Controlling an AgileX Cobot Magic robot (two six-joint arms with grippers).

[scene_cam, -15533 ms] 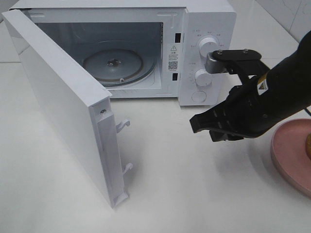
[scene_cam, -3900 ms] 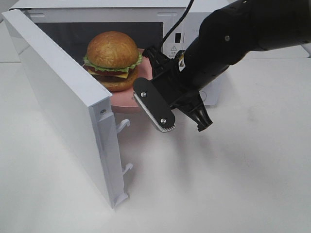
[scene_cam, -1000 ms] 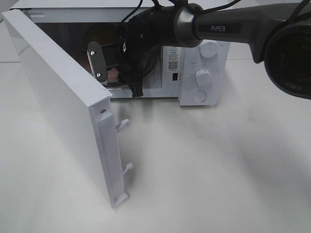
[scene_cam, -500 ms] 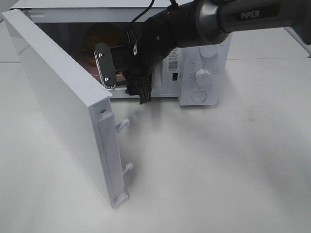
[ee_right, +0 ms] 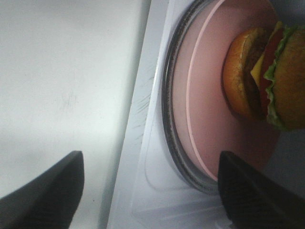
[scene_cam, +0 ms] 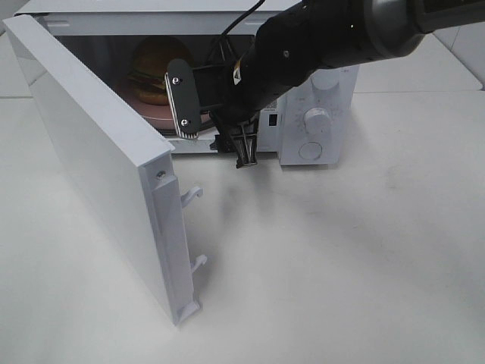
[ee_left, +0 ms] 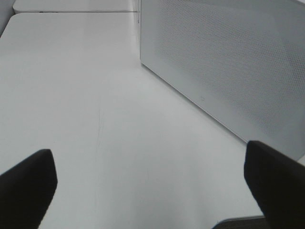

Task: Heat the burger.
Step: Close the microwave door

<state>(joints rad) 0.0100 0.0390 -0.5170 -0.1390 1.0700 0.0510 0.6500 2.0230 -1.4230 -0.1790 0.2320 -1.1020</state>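
Note:
The burger (scene_cam: pixel 154 70) sits on a pink plate (scene_cam: pixel 159 112) inside the open microwave (scene_cam: pixel 318 91). In the right wrist view the burger (ee_right: pixel 262 76) rests on the pink plate (ee_right: pixel 214 124), which lies on the glass turntable (ee_right: pixel 167 119). My right gripper (scene_cam: pixel 214 125) hangs just outside the oven's opening, open, with nothing between its fingers (ee_right: pixel 43 191). It is clear of the plate. My left gripper (ee_left: pixel 150 191) is open and empty over bare table, beside the microwave's perforated open door (ee_left: pixel 228 62). It does not show in the high view.
The microwave door (scene_cam: pixel 98 152) swings out to the left front, its latch hooks (scene_cam: pixel 193 196) pointing to the right. Two knobs (scene_cam: pixel 317 120) sit on the control panel to the right. The white table (scene_cam: pixel 341 265) stretches in front.
My right gripper has drawn back out of the oven toward the front right and its jaws have spread. The plate with the burger stays inside on the turntable.

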